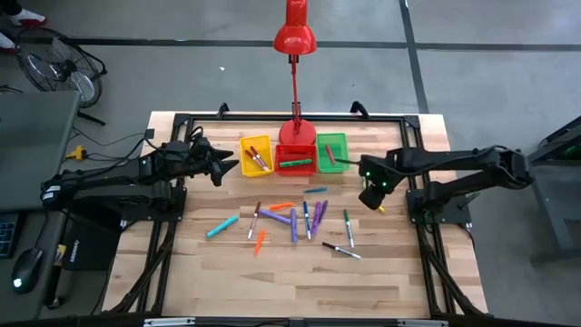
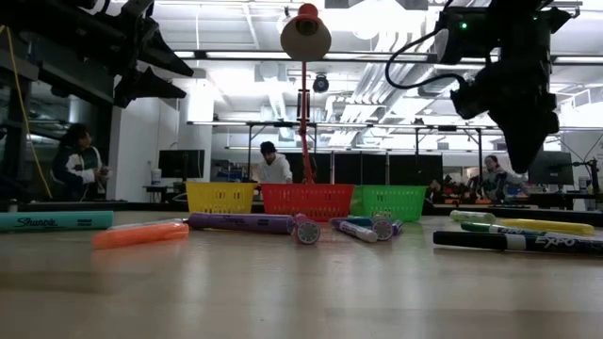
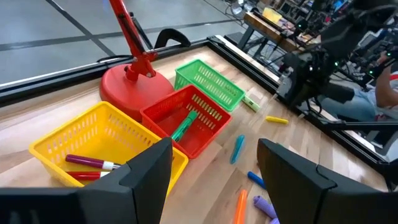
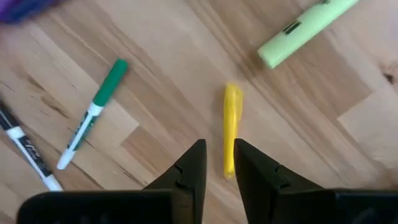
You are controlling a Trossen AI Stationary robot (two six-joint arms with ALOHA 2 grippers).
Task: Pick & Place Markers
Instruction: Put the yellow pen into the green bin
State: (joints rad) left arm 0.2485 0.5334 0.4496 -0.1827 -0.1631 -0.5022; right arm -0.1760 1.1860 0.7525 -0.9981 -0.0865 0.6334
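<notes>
Yellow bin [image 1: 255,153] holding two markers, red bin [image 1: 295,160] one green marker, green bin [image 1: 332,151] one; other markers [image 1: 295,218] loose mid-table; left gripper [image 1: 231,166] beside the yellow bin, fingers apart; right gripper [image 4: 216,163] above a yellow marker [image 4: 231,127], fingers narrowly apart, empty

You are looking at a robotics lab or workshop, not a home. Your wooden tabletop [image 1: 381,272] stands on a bare concrete floor [image 1: 490,73] in a black metal frame. Across it, the low view opens onto a large hall with long ceiling lights [image 2: 236,56], exposed pipes and rows of dark monitors [image 2: 179,163]. People sit at benches in the background [image 2: 273,165]. A floor fan [image 1: 56,71] stands beside your rig, and a red desk lamp [image 1: 295,36] lights it.
</notes>
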